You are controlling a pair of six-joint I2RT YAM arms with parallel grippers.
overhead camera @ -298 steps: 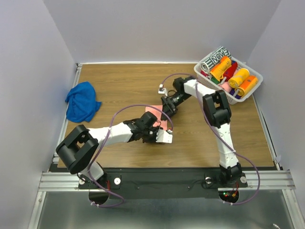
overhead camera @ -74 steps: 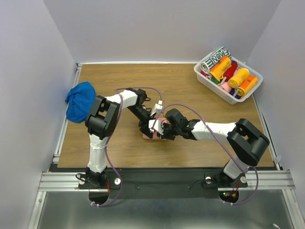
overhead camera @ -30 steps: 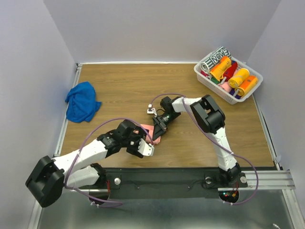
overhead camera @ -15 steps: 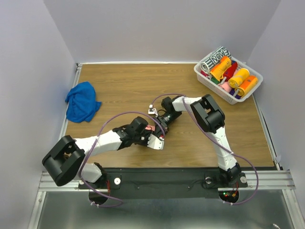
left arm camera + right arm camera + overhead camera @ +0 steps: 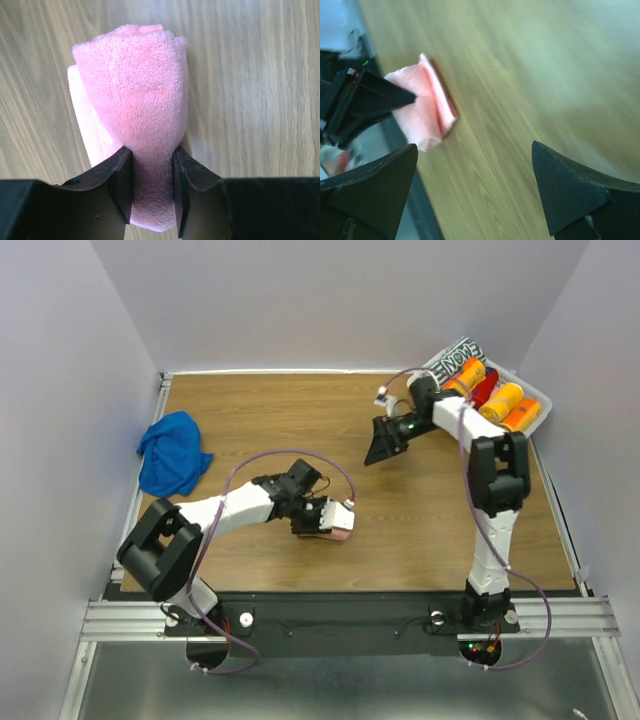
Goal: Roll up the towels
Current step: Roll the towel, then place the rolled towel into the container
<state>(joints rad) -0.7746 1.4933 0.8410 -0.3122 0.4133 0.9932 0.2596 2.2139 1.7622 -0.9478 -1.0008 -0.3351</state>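
The salmon pink towel (image 5: pixel 132 90) is rolled into a short thick roll and lies on the wooden table, near the front middle in the top view (image 5: pixel 334 536). My left gripper (image 5: pixel 151 165) is shut on one end of it, both pads pressing into the cloth. In the top view my left gripper (image 5: pixel 325 520) covers most of the roll. My right gripper (image 5: pixel 383 443) hangs wide open and holds nothing, well off to the back right of the roll. Its wrist view shows the pink towel (image 5: pixel 422 117) at the upper left. The blue towel (image 5: pixel 172 452) lies crumpled at the table's left edge.
A white basket (image 5: pixel 437 403) holding several orange and red towel rolls and a black-and-white patterned one stands at the back right corner, just behind my right arm. Purple cables loop over both arms. Bare wood lies between the grippers.
My right gripper opened, let go of the pink roll and swung up and back to the right, toward the basket. My left gripper stayed shut on the roll and barely moved.
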